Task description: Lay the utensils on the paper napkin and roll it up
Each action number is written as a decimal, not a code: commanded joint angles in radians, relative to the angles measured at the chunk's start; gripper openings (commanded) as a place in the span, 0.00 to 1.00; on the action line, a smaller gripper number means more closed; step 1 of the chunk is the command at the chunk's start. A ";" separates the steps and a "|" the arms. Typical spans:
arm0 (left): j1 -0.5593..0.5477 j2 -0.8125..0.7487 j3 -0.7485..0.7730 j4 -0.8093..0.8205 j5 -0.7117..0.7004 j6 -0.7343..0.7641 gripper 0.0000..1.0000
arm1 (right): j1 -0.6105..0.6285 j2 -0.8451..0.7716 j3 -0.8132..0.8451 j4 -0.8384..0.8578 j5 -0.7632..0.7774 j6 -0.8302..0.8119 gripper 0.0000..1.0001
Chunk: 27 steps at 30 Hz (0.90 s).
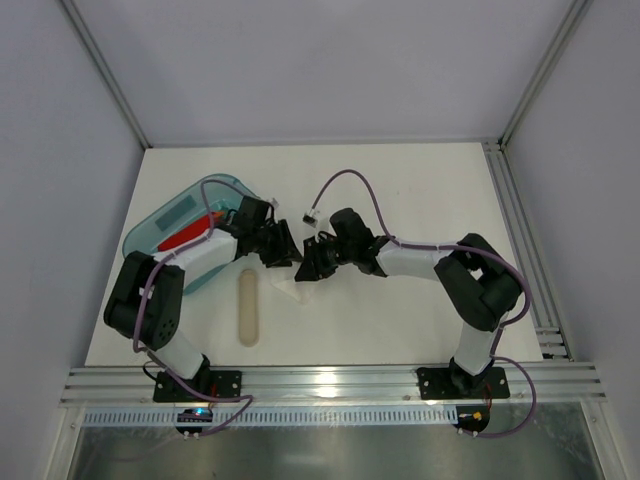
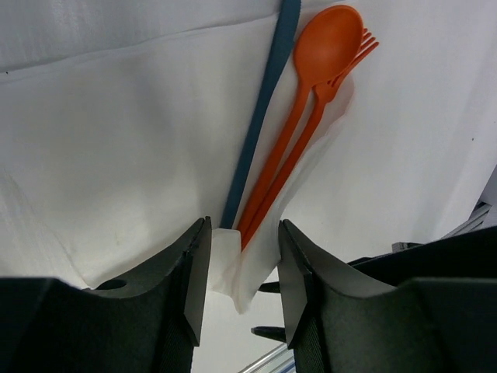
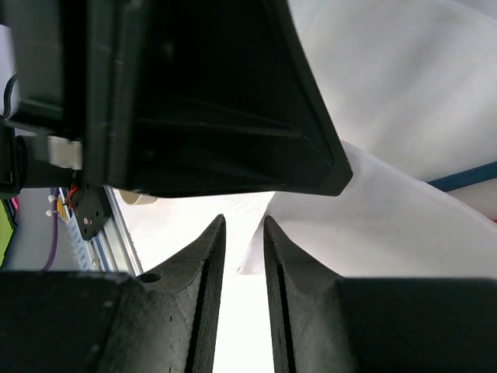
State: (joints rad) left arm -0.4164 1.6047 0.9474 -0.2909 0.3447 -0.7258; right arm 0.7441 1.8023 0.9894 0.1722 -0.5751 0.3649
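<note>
Two hands meet over the middle of the white worktop (image 1: 400,180), and from above they cover most of what lies under them. At far left a teal tray (image 1: 205,185) has the left arm crossing it. A red-orange piece (image 1: 186,238) shows inside, part hidden by the arm and too small to name. Just right of the tray a pale flat stick (image 1: 248,310) lies alone on the worktop, and what it is cannot be made out.

The left hand (image 2: 245,224) is released, its jaws standing apart. A folded edge of the paper napkin (image 2: 116,155) sits in the gap against the left finger, not pinched. On the napkin three utensils lie close together. A blue handle (image 2: 260,116) has its head cut off at the top of the left wrist view. An orange spoon (image 2: 326,47) lies bowl up, and an orange fork (image 2: 369,40) lies under it with only its tines and part of its stem showing. Their lower ends run down between the jaws.

The right hand (image 3: 243,220) is nearly closed but grips nothing, with a bright slit open between its fingers. A napkin edge ends just beyond its right finger, and whether they touch is unclear. The left hand's dark body blocks the upper half of the right wrist view.
</note>
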 commanded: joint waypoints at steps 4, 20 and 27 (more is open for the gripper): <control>0.004 0.058 0.007 0.047 0.017 0.023 0.35 | -0.003 -0.012 0.026 0.023 0.007 -0.017 0.31; -0.018 0.120 0.002 0.007 -0.087 0.037 0.11 | -0.060 -0.080 -0.038 -0.117 0.314 0.042 0.32; -0.028 0.118 -0.019 -0.001 -0.134 0.013 0.14 | -0.081 -0.077 -0.002 -0.166 0.405 0.060 0.32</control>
State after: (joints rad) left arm -0.4416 1.7229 0.9443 -0.2893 0.2501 -0.7040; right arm 0.6712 1.7710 0.9539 0.0246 -0.2470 0.4038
